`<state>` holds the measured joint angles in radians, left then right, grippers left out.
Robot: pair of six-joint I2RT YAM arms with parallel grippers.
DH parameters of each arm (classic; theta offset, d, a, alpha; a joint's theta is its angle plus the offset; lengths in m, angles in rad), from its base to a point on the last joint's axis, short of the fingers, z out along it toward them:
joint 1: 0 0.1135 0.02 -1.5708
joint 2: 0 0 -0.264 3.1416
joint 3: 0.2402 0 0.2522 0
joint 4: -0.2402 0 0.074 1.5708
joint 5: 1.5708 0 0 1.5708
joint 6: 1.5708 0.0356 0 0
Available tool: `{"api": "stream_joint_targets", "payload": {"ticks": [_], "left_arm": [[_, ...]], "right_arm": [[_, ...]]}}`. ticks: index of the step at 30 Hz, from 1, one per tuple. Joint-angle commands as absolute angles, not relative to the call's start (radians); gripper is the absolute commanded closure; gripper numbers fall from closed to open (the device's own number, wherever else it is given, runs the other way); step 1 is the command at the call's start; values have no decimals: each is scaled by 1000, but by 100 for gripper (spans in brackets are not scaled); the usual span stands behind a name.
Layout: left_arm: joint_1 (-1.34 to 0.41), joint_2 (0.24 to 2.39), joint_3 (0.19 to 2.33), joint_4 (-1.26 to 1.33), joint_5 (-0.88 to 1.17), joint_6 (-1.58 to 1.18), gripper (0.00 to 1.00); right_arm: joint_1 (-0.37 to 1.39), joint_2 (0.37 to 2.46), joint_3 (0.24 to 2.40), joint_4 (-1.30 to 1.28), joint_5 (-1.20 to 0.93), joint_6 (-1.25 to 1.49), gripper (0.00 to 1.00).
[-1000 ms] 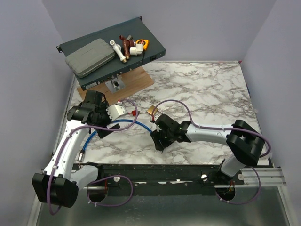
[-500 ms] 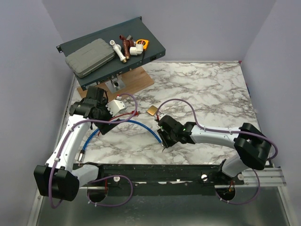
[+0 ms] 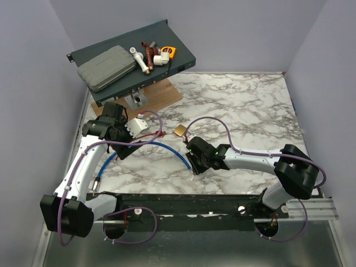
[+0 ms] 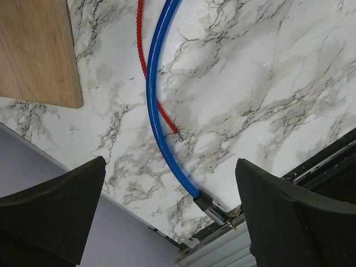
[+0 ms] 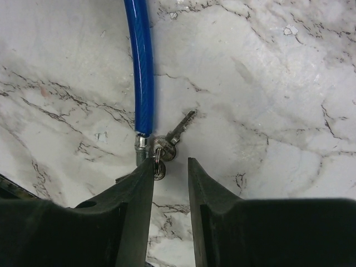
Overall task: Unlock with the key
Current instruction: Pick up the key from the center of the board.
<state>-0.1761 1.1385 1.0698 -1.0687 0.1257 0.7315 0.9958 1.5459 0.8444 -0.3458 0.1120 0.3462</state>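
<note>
Lilac walls (image 3: 194,28) enclose the marble table (image 3: 245,105); the left gripper (image 4: 171,164) gapes wide, the right gripper (image 5: 170,162) stands narrow at the key (image 5: 173,138), grip unclear.

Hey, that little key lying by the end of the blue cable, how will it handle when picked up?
Probably stiff and light: the key is a thin metal sliver. Lying flat on the smooth marble table, it may skid before lifting. It seems ringed to a second key, which would likely dangle along.

Lab test cell, plain walls (image 3: 222,33), marble-look tbl (image 3: 250,105), mount rail (image 3: 194,203)
</note>
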Motion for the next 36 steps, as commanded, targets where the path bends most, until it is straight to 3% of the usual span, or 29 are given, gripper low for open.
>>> {"api": "stream_joint_targets", "payload": {"ticks": [1,7,15,20,25,31,36], "left_arm": [[-179,1126,1085,-1086,96,719,2],[-184,1121,1081,-1091,83,733,2],[-193,1076,1163,-1054,138,787,1],[-193,962,1222,-1075,466,932,1],[-259,845,1112,-1026,774,1107,2],[-506,829,946,-758,807,926,2],[-604,879,899,-529,811,751,1]], "right_arm": [[1003,1583,850,-327,104,342,66],[1002,1558,835,-316,133,359,99],[1001,1482,869,-350,177,316,99],[1000,1339,883,-326,106,238,99],[999,1240,922,-319,-17,209,99],[999,1177,1022,-317,-169,208,99],[999,1157,1100,-314,-244,212,99]]}}
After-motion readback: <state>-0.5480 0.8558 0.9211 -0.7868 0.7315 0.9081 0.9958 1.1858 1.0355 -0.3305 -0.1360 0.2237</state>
